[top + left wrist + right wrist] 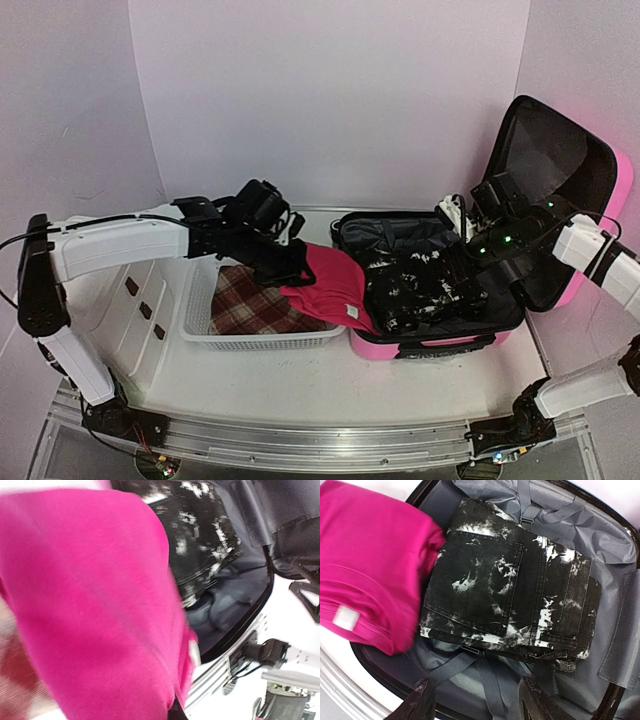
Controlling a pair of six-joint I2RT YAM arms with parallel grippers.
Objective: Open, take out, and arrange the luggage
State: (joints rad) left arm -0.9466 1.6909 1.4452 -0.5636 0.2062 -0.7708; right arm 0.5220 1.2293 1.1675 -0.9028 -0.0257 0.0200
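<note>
I'm pinching the pink shirt (pixel 335 285) in the left gripper (pixel 298 270), draped from the luggage (pixel 430 347) lying open right of the basket (pixel 260 342), right gripper (pixel 479 705) hanging spread over the jeans (pixel 505 585); hem may snag the rim and slip free.

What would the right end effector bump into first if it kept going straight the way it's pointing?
Most likely the folded black-and-white jeans in the open suitcase: the right end effector, open, points at them with nothing in between, though depth is unclear.
</note>
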